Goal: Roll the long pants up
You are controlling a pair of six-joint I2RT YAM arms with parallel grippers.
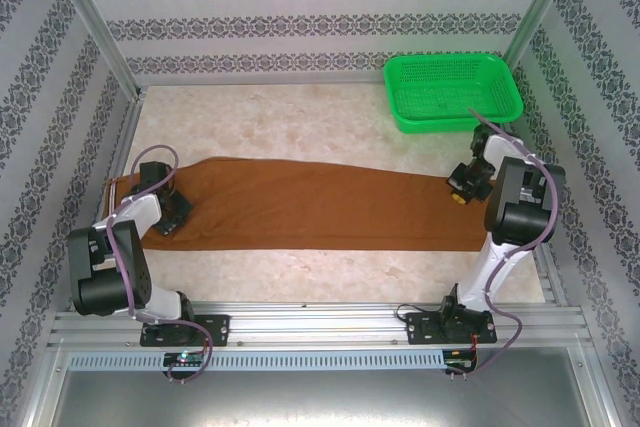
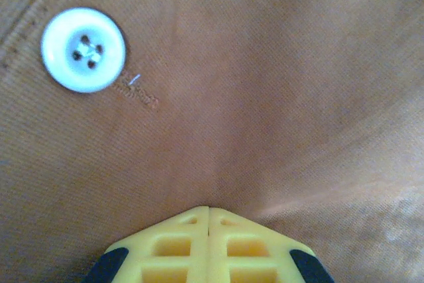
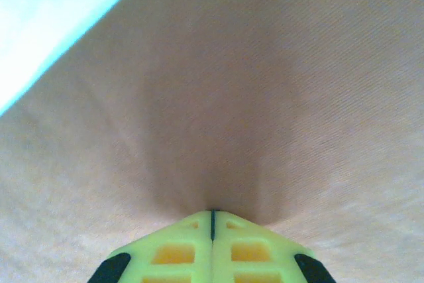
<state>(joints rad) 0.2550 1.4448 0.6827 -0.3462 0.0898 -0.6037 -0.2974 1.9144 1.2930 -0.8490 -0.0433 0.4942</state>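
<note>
We clamp the long pants point(image 1: 320, 209) at both ends: left gripper point(image 2: 209, 211) near the waistband button point(image 2: 83, 50), right gripper point(image 3: 212, 214) at the hem. Table point(image 1: 290, 117) runs along both long edges, and the green basket point(image 1: 452, 93) sits beyond.

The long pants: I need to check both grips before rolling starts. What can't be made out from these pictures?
Top view: the tips of the left gripper are hidden under its own wrist, down on the long pants.
Left wrist view: the bottom edge cuts off the fingers; how much cloth they pinch is hidden between them.
Right wrist view: the cloth is blurred, too close; the pinched fold is hidden likewise.
</note>
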